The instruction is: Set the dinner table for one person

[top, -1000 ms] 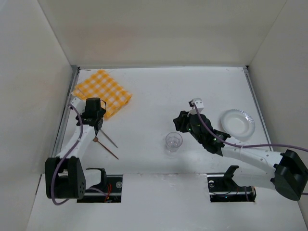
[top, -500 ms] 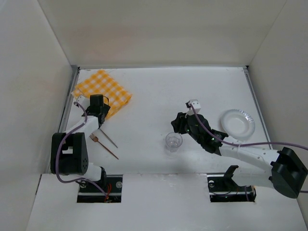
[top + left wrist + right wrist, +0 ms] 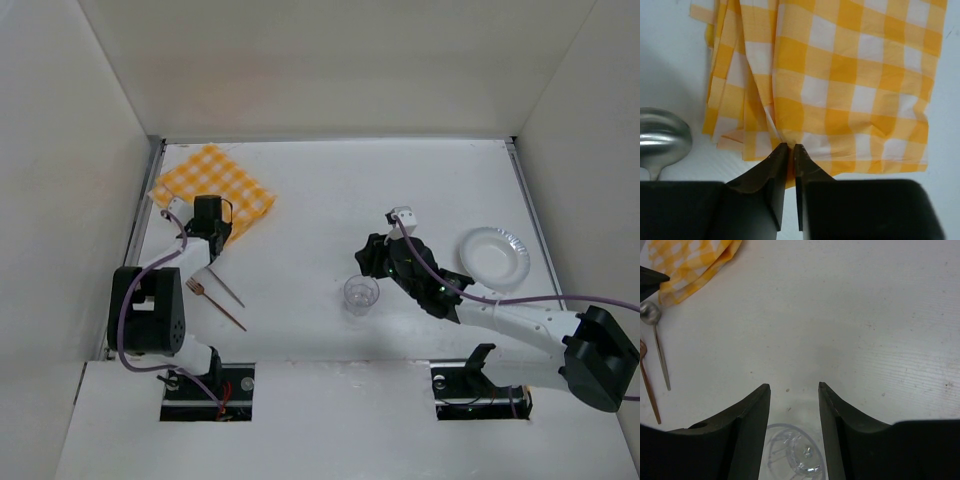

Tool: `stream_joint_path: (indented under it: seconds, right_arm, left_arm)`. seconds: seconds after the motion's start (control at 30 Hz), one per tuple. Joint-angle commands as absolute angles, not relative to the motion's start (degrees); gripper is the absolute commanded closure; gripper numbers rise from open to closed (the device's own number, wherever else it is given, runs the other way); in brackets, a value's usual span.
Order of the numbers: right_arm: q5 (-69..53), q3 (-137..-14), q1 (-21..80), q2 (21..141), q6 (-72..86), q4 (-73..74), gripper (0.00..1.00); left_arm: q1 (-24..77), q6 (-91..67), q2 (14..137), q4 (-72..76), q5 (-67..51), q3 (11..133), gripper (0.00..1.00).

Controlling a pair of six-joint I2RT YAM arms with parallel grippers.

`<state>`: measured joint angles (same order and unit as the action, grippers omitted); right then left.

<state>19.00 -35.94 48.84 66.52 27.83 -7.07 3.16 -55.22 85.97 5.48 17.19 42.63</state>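
Robotics lab bench cell: a white table [image 3: 330, 190] boxed in by bare white panels [image 3: 300, 60], with a left arm [image 3: 148, 310] and right arm [image 3: 520, 325] bolted at its near edge, cables [image 3: 550, 298] exposed.

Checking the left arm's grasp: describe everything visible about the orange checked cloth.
The checked cloth is orange-and-white gingham, a soft woven fabric by its look, folded into several layers whose loose edges fan out along one side. It lies flat, turned diagonally, near the far left corner of the dinner table. Its near edge puckers where the left fingers pinch it. Nothing else touches it.
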Motion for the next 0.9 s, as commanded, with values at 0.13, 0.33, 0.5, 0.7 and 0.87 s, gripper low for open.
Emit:
stream_joint_path:
  seconds: [0.13,0.33,0.5,0.7,0.87]
  right_arm:
    - [18.5,-37.9,49.5,65.6,27.6,-9.8,0.51]
    - [19.0,-36.9,48.9,64.4,29.1,-10.8,0.51]
    - [21.2,-35.5,47.6,62.0,30.8,-11.6,0.52]
    - [22.2,-32.5,42.6,57.9,34.7,-12.5,0.54]
    - [21.1,-31.7,39.9,58.5,37.6,-12.8,0.56]
  left_arm:
    - [9.3,-49.8,90.2,5.1,14.8,55.3,0.99]
    - [20.2,-37.9,98.3,1.3,19.2,72.0,1.0]
    - [29.1,-26.8,109.2,-2.0,13.5,89.5,1.0]
    - [36.6,-12.1,116.3,-5.3,4.6,104.0,1.0]
    - [36.7,-11.3,121.2,-6.9,-1.8,115.7,0.94]
